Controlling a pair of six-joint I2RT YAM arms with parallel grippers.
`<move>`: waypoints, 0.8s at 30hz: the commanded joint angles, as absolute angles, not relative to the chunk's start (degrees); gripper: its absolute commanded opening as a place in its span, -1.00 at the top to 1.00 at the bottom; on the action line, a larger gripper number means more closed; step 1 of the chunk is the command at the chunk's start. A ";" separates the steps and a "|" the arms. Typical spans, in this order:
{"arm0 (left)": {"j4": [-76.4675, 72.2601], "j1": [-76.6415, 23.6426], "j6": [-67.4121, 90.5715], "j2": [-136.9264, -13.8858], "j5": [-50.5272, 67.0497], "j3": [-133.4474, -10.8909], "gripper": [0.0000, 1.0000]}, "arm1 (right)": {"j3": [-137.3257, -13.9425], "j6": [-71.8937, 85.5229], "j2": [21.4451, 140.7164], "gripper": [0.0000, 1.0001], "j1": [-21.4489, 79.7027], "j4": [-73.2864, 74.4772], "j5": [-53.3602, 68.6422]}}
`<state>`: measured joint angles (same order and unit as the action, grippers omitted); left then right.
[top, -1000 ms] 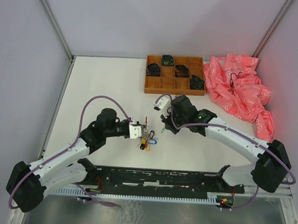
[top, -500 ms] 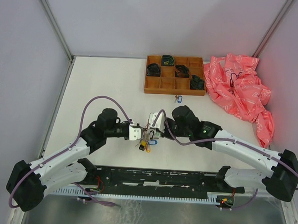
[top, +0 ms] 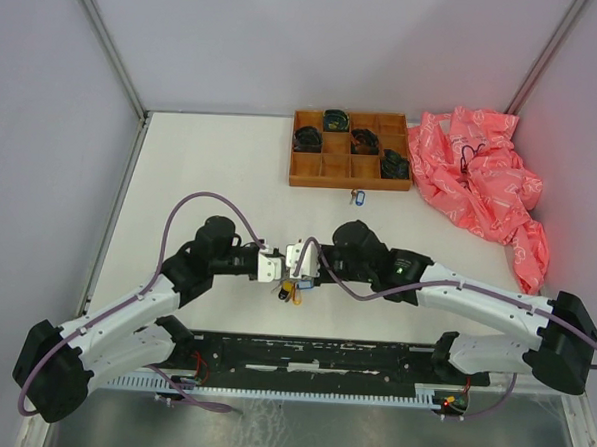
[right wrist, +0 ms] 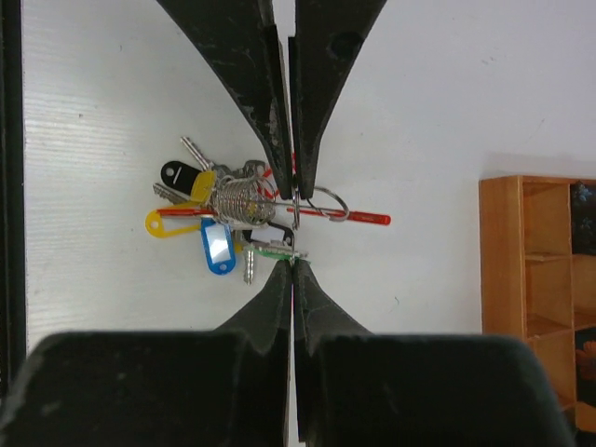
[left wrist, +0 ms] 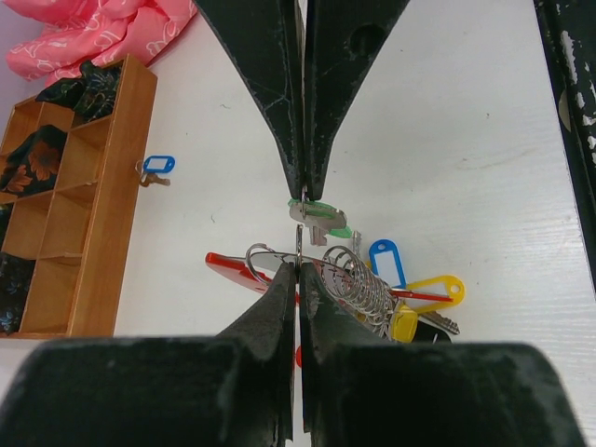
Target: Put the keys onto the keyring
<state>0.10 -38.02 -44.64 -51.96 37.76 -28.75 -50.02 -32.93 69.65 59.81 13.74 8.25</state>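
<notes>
Silvery wire keyring [left wrist: 256, 251], hung with blue, yellow and black tags, is pinched between the left gripper's [left wrist: 298, 270] pressed-together fingers. Tip to tip opposite, the right gripper [left wrist: 304, 191] clamps a green-tagged key [left wrist: 321, 214] just beside the ring. Well beyond both, a blue-tagged key [top: 357, 197] lies by the wooden tray [top: 321, 175].
</notes>
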 commanded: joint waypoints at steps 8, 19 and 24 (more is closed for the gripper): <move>-2.55 -38.32 -45.70 -50.54 40.12 -30.79 0.95 | -51.47 -35.02 70.86 0.99 61.60 11.04 4.59; -3.04 -38.25 -45.40 -50.27 40.43 -30.58 0.95 | -51.59 -34.04 72.04 0.99 62.16 10.82 5.79; -3.21 -38.26 -45.29 -50.33 40.52 -30.56 0.95 | -51.67 -33.45 72.25 0.99 62.17 10.81 6.10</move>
